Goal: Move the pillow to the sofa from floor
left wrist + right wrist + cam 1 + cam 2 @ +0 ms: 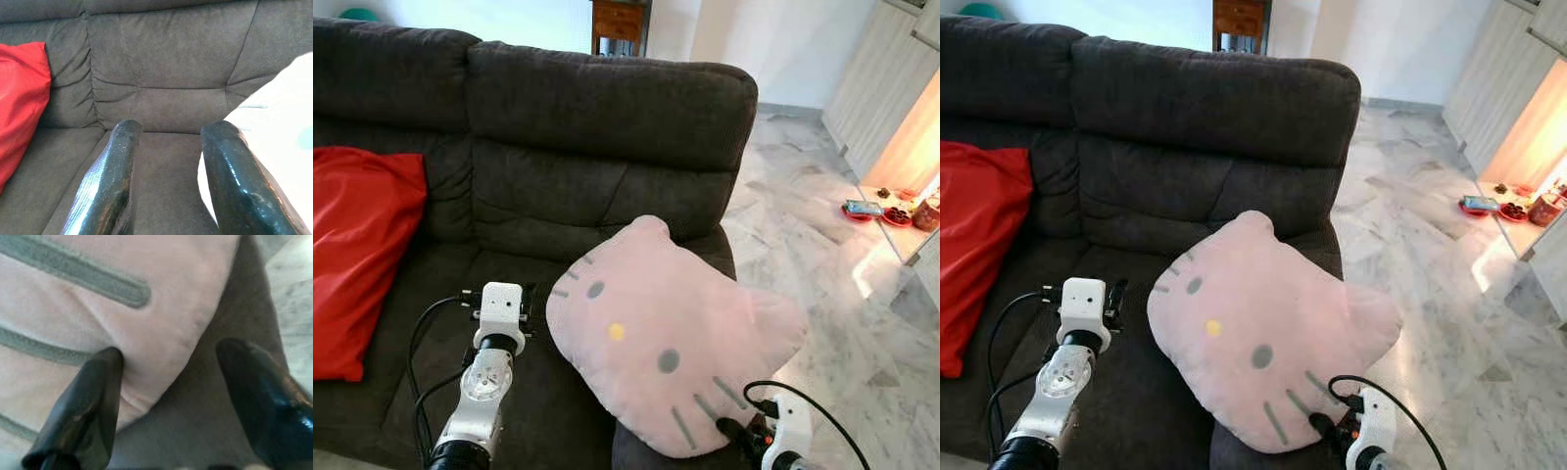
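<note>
**Pillow resting on sofa seat, both tools spread apart**

The pink cat-face pillow [671, 338] lies on the right-hand seat of the dark grey sofa [607, 117], tilted, with one ear pointing up toward the backrest and its right side overhanging the right-hand edge of the sofa. Its face side is up: grey eyes, yellow nose and grey whisker stripes are visible.

The left tool [171, 171] sits over the seat just beside the pillow's left edge. Its two black fingers [115, 171] stand apart with bare sofa fabric between them; nothing is held. In the left wrist view the pillow's pale edge lies right against one finger, though contact cannot be confirmed.

The right tool [171, 396] is at the pillow's lower right corner, near the front edge of the seat. Its fingers are spread wide. One finger [85, 401] presses against the pink fabric by the whisker stripes; the other stands clear over the dark sofa upholstery. The pillow is not clamped.

A red cushion [357, 245] leans against the backrest at the sofa's left end, well apart from the pillow. To the right of the sofa lies a marble floor [803, 225], with a few small dishes [886, 209] in a sunlit patch at the far right.
</note>
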